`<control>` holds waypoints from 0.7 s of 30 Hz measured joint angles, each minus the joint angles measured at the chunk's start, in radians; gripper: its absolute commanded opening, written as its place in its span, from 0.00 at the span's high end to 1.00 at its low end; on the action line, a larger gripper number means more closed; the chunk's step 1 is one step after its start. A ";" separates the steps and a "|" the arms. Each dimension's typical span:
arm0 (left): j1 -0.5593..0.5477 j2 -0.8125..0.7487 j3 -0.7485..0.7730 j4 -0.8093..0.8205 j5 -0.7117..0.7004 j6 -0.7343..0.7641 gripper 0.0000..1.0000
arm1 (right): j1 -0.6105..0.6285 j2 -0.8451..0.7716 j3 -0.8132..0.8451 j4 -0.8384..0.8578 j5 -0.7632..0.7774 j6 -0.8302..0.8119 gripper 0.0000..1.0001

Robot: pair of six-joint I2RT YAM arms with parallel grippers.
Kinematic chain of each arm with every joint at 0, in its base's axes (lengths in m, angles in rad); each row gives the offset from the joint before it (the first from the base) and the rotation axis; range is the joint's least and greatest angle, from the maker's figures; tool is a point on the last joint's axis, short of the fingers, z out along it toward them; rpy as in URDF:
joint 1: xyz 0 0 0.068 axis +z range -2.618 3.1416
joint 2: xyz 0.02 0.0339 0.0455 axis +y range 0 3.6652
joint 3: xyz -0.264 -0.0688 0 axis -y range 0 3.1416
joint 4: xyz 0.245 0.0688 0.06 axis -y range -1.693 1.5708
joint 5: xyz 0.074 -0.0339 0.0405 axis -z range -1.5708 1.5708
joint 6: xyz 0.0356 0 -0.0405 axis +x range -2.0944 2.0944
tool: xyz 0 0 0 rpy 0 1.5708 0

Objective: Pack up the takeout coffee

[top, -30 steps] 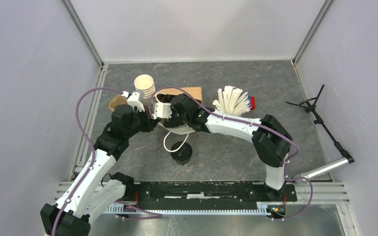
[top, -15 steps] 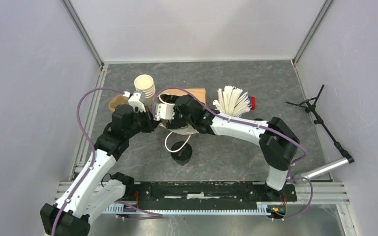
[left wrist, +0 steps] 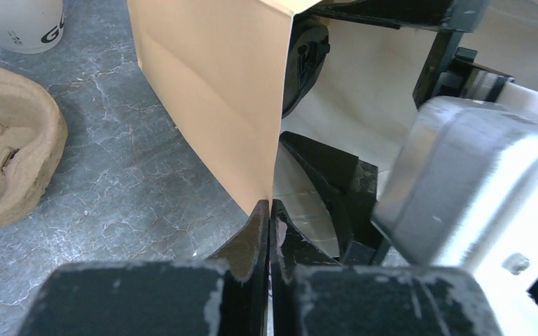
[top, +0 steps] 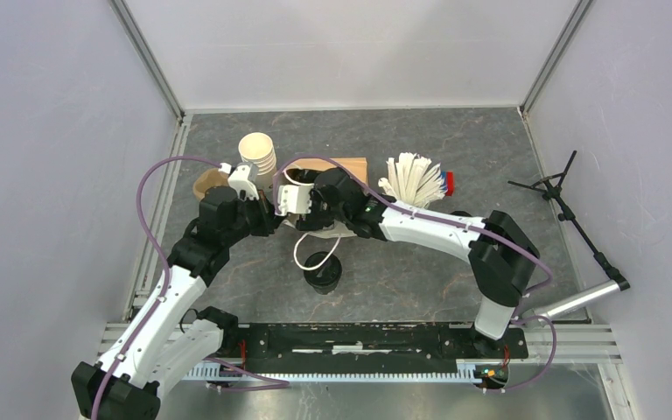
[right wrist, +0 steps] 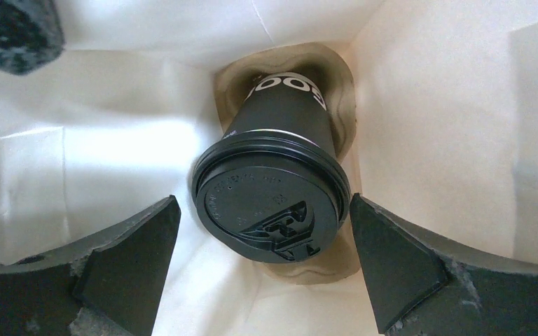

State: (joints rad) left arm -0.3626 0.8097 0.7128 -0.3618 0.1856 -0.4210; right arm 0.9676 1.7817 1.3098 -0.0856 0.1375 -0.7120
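A brown paper bag (top: 346, 165) stands at the table's middle back, its white handle (top: 308, 248) trailing forward. My left gripper (left wrist: 270, 207) is shut on the bag's side edge (left wrist: 217, 91) and holds the mouth open; in the top view it sits at the bag's left (top: 269, 217). My right gripper (right wrist: 261, 213) is inside the bag, open, with one finger on each side of a black-lidded cup (right wrist: 272, 206) but not touching it. That cup sits in a brown pulp holder (right wrist: 343, 105) on the bag's floor. A second black-lidded cup (top: 322, 272) stands on the table in front of the bag.
A stack of lidless cream cups (top: 256, 153) and a brown pulp carrier (top: 207, 182) lie left of the bag. A cup of white sticks (top: 413, 179) and a small red item (top: 449, 182) are to its right. A black stand (top: 567, 203) leans at the far right.
My right arm has drawn back a little to the right and its elbow has swung right. The bag's top edge has shifted slightly. My left gripper has kept its hold.
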 measured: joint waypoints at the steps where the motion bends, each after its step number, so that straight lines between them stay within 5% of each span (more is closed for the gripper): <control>1: 0.000 0.000 0.000 0.000 0.000 0.000 0.98 | 0.000 -0.006 -0.002 0.000 -0.007 0.000 0.02; 14: -0.004 0.000 0.000 -0.003 0.000 0.000 0.98 | 0.000 -0.109 -0.079 0.002 -0.097 0.003 0.02; 21: -0.004 0.000 0.000 -0.003 0.000 0.000 0.98 | -0.008 -0.147 -0.105 0.000 -0.105 0.007 0.12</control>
State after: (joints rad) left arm -0.3668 0.8097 0.7128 -0.3645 0.1860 -0.4210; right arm 0.9596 1.6344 1.2045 -0.0860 0.0326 -0.7052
